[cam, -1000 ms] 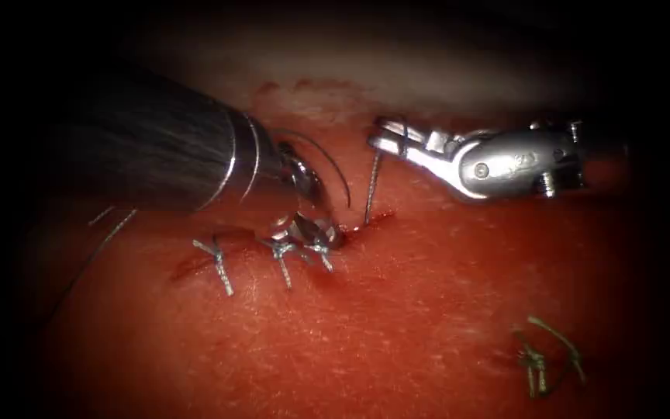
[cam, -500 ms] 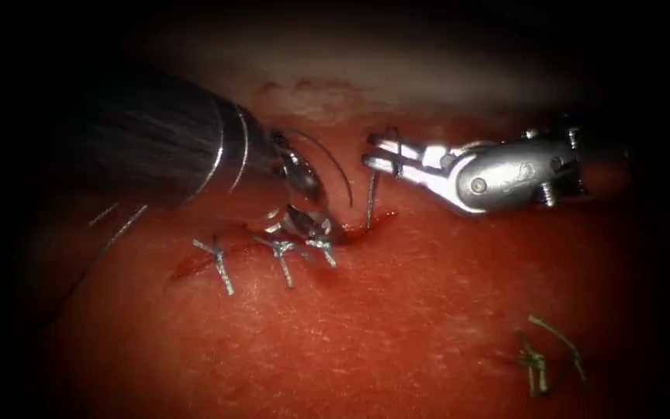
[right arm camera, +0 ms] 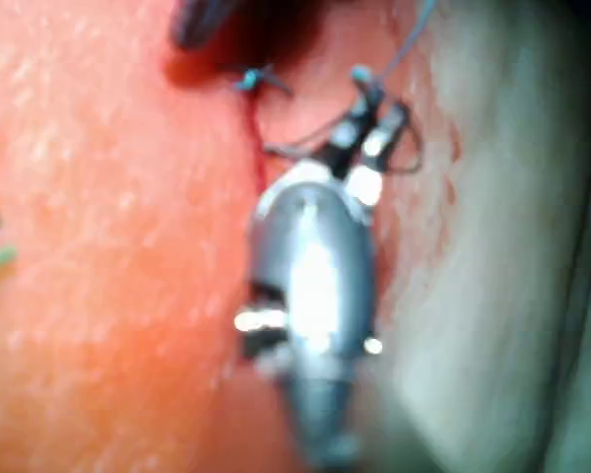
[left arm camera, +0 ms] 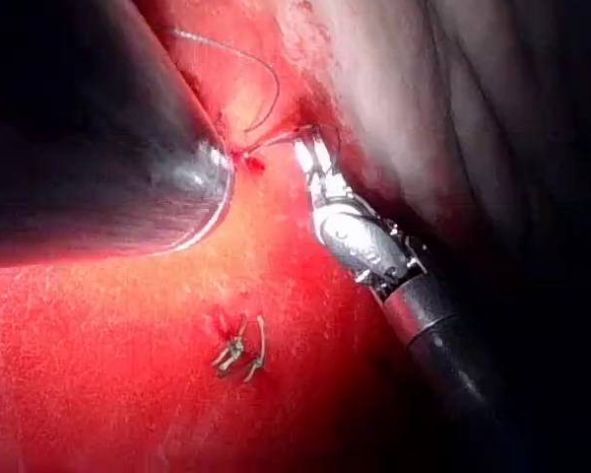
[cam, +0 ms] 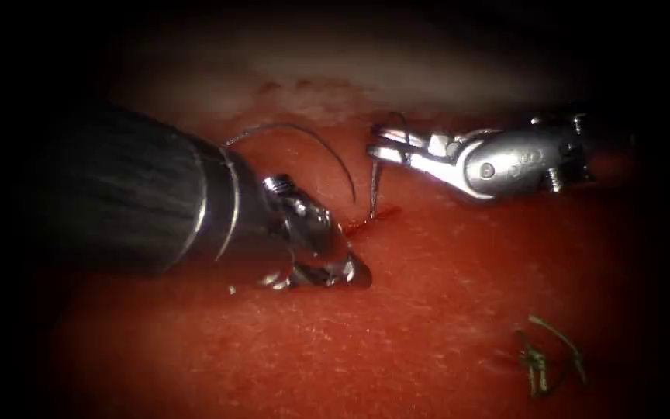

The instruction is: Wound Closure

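The right tool (cam: pixel 385 149) has the thread at its jaws, its length hanging almost straight down to the tissue (cam: pixel 428 310) at the cut (cam: pixel 366 221), while the left tool (cam: pixel 327 268), holding nothing with jaws closed, is lying just left and below.

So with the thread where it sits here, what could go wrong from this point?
The right tool has thread looped at its jaws, running down to the right end of the cut; a grip that far back might let it twist. The left tool lies low on the tissue, its shaft over the cut's left part, so it may scrape there. The slack thread arcs between both tools and could snag.
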Controlling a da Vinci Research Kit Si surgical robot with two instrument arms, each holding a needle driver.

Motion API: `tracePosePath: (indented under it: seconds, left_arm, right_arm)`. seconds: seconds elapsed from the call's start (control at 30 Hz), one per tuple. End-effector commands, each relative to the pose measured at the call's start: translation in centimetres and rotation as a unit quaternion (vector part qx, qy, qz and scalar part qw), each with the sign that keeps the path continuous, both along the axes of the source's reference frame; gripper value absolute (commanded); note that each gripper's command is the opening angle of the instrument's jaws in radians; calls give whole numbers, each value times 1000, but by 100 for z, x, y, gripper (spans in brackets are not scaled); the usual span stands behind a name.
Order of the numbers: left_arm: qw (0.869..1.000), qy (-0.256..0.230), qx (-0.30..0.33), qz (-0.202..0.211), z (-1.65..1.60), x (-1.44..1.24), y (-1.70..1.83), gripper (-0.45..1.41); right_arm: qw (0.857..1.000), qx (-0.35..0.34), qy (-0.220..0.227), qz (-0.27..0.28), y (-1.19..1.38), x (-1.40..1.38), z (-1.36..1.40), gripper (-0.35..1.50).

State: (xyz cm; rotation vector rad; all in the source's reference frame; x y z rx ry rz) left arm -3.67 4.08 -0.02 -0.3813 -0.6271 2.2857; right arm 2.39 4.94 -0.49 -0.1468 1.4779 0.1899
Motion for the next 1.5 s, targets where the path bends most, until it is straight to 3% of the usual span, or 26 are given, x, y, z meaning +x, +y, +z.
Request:
tracePosePath:
  seconds: [0.03,0.2,0.57,1.2,1.5]
  left_arm:
    - [1000,0,6,2,7,-13,-7,-8]
    - [1000,4,3,4,29,-31,-17,-8]
    - [1000,2,-3,22,58,-1,-29,-11]
    - [1000,-2,7,17,87,19,-36,-14]
    - [1000,3,7,12,99,23,-37,-14]
  right_arm:
    - [1000,4,5,-6,-1,7,9,-35]
    - [999,10,19,-33,-2,12,8,-35]
    - [999,16,9,-49,-1,13,9,-35]
    - [991,20,21,-128,5,21,16,-35]
    - [990,21,14,-139,7,23,18,-35]
